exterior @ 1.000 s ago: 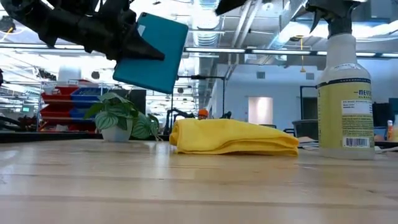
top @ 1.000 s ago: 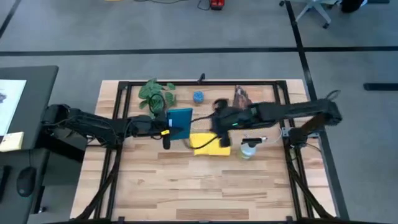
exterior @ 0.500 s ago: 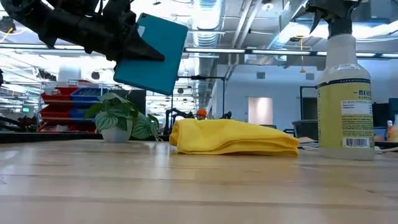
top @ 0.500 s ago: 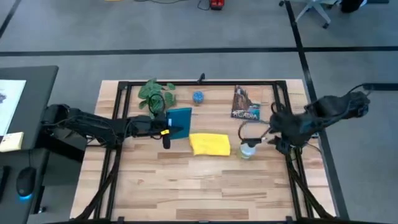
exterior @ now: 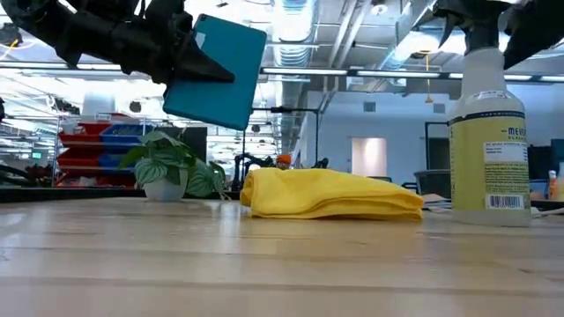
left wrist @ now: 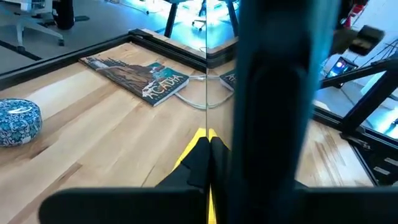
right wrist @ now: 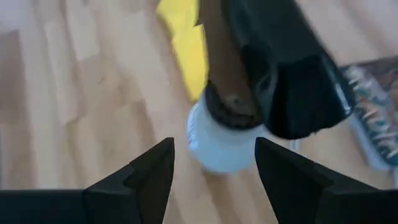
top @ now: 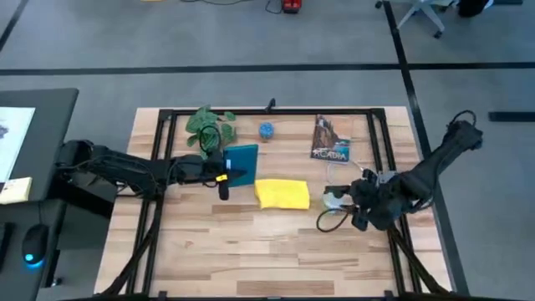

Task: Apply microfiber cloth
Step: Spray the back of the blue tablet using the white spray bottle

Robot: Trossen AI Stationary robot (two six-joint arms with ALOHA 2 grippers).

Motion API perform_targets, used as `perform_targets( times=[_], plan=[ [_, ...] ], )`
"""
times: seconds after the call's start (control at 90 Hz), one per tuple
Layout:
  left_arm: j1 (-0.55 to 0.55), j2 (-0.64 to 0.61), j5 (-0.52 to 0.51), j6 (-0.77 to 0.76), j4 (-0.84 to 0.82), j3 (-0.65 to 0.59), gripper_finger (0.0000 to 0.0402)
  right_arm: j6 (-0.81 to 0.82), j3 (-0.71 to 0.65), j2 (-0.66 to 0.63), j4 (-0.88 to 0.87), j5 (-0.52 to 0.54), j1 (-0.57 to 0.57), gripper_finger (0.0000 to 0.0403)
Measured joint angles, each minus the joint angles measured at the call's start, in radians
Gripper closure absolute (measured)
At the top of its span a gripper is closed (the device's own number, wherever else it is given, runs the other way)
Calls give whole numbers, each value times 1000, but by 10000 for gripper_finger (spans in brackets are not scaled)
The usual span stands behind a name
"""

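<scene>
The bright yellow folded microfiber cloth (top: 282, 194) lies mid-desk (top: 251, 251). At its nine o'clock, the left tool (top: 235, 171) clamps the teal-backed flat tablet (top: 242, 159) aloft. At three o'clock, the right tool (top: 354, 206) gapes empty above the partly hidden clear spray bottle (exterior: 487, 141).

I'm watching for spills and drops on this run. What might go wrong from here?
The right gripper, fingers open, hangs right by the spray bottle; a swing toward the microfiber cloth might tip the bottle. The left gripper holds the tablet in the air by one edge, tilted; it might slip, or shift under wiping pressure.
</scene>
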Motion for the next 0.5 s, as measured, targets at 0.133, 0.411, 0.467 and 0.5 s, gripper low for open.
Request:
perform_targets(
  times=[0.133, 0.411, 0.467, 0.5],
  plan=[
    [0, 0, 6, 1, 16, 0, 390, -46, -30, 0, 121, 83, 18, 193],
    [0, 0, 14, 1, 19, 0, 390, -155, -45, 0, 191, 97, -16, 193],
    [0, 0, 18, 1, 18, 0, 390, -180, -45, -1, 191, 97, -22, 193],
    [0, 0, 18, 1, 18, 0, 390, -194, -45, -2, 191, 97, -26, 193]
  ],
)
